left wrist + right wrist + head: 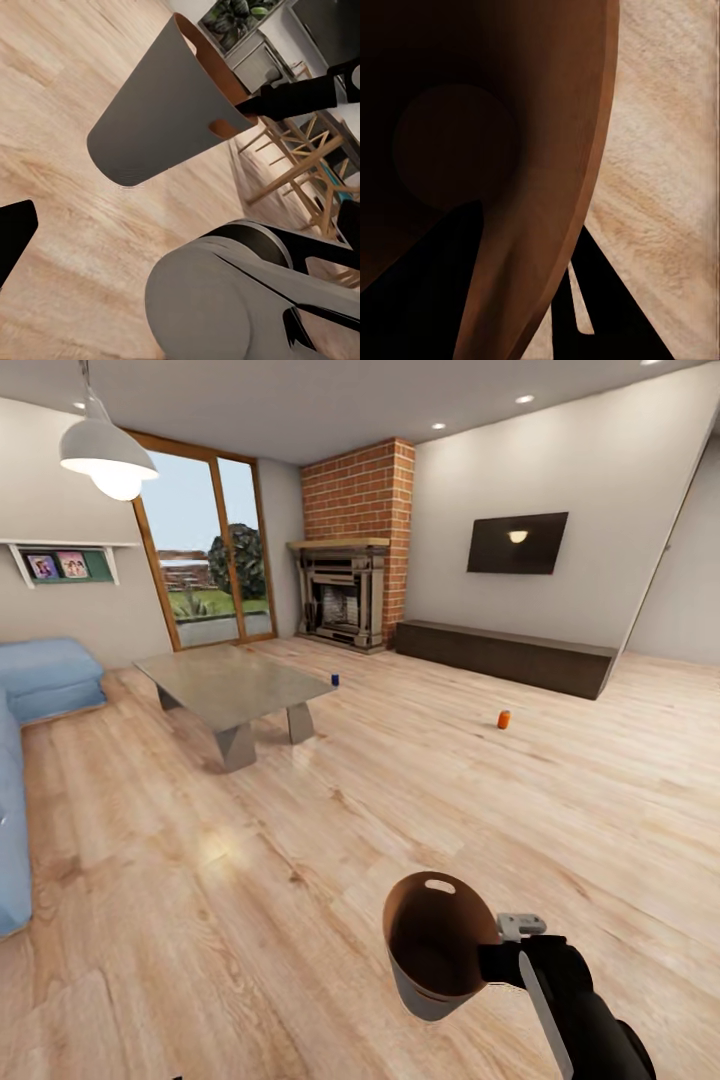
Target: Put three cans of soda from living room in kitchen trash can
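Across the upper half of the head view lies the living room: pale wood floor (250, 880), blue sofa (30, 690) cut off at the left edge, grey low table (232, 685) left of centre. Lower right, the right gripper (492, 963) clenches the bin (432, 945) by its rim. One orange can (504, 719) stands right of centre, one blue can (335, 680) beside the table. The left gripper's (11, 240) state cannot be told.

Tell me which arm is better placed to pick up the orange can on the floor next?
Probably the left. The right gripper already holds the trash can by its rim, with its jaws closed on it. The orange can stands far ahead on the floor, so the robot must drive closer first.
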Robot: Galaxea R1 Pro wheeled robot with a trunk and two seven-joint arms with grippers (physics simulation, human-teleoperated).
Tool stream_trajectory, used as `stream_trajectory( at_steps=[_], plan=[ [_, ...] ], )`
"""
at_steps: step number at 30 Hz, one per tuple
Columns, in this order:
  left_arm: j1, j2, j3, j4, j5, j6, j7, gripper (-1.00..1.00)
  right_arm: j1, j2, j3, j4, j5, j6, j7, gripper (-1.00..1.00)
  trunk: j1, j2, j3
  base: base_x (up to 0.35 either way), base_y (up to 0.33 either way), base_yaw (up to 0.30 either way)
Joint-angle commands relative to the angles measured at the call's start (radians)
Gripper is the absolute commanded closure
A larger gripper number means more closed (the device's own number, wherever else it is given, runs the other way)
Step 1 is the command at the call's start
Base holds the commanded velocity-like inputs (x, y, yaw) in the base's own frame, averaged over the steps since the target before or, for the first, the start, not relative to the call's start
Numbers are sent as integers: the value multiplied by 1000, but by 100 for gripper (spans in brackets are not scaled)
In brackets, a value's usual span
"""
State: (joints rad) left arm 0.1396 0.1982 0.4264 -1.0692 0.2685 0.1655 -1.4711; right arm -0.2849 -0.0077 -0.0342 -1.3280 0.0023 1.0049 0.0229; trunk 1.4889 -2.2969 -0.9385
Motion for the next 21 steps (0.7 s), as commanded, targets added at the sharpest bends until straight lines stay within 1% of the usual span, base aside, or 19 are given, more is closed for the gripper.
stream_trajectory(
  at_steps=[1,21],
  plan=[
    [0,0,0,0,0,0,0,-100,0,0,0,0,-15,0,0,100,0,0,0,300,-212,-2],
    [0,0,0,0,0,0,0,-100,0,2,0,0,-15,0,0,100,0,0,0,305,-211,0]
  ],
)
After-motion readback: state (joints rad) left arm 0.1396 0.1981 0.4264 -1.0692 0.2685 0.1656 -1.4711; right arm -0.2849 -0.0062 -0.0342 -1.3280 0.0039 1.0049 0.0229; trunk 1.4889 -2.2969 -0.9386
